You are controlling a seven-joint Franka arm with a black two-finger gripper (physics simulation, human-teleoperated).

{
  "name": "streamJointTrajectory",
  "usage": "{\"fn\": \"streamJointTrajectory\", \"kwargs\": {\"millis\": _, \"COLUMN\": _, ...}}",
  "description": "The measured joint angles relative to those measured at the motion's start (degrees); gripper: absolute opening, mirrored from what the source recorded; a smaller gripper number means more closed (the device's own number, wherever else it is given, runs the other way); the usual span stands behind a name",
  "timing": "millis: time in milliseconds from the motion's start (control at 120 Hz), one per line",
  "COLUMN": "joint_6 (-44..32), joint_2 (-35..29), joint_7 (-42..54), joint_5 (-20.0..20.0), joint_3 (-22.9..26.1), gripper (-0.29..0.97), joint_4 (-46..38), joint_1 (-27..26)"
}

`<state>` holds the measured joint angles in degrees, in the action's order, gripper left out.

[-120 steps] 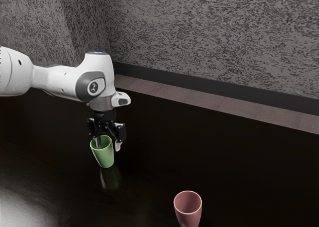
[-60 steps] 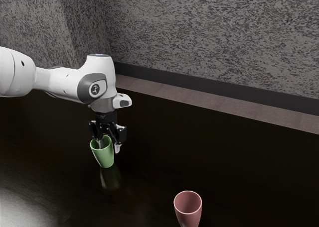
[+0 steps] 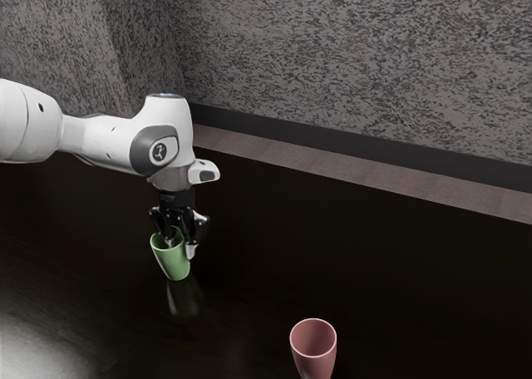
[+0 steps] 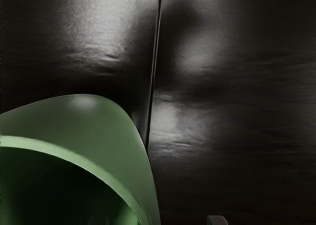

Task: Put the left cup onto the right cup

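Two cups: a green cup (image 3: 170, 261) and a pink cup (image 3: 312, 346), both upright with their mouths up, on a dark glossy counter (image 3: 374, 263).
Green cup: toward the exterior view's left, directly under the arm's hand, leaning a little. Its dim reflection lies on the counter just beneath it. Whether its base touches the surface cannot be told.
Pink cup: toward the exterior view's right and nearer the camera, well apart from the green cup, with nothing touching it.
Claw (image 3: 180, 244): points straight down at the green cup's rim, with its black fingers still apart. One finger is inside the mouth and the other outside the wall, so it straddles the rim on the side facing the exterior view's right but does not grip it yet.
Arm (image 3: 91, 138): white, coming in from the exterior view's left, with the wrist bent downward over the green cup.
Wrist view: the green cup (image 4: 74, 131) lies close under the hand, showing its rim and dark inside. Beyond it is the counter (image 4: 237, 87), with soft glare and a thin dark seam (image 4: 155, 62).
Backdrop: a speckled grey wall (image 3: 349, 55) with a brownish ledge (image 3: 374, 175) along the counter's far edge.
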<state>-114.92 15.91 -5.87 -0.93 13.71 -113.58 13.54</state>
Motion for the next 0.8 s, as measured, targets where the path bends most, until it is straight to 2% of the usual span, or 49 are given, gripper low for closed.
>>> {"fn": "streamJointTrajectory", "kwargs": {"millis": 483, "joint_6": -0.20, "joint_2": 0.14, "joint_7": -0.09, "joint_5": -0.57, "joint_3": 0.00, "gripper": -0.05, "joint_4": 0.15, "joint_1": 0.00}}
{"fn": "streamJointTrajectory", "kwargs": {"millis": 800, "joint_6": -0.23, "joint_2": 0.14, "joint_7": -0.34, "joint_5": -0.93, "joint_3": -0.07, "gripper": -0.09, "joint_4": 0.26, "joint_1": -0.05}}
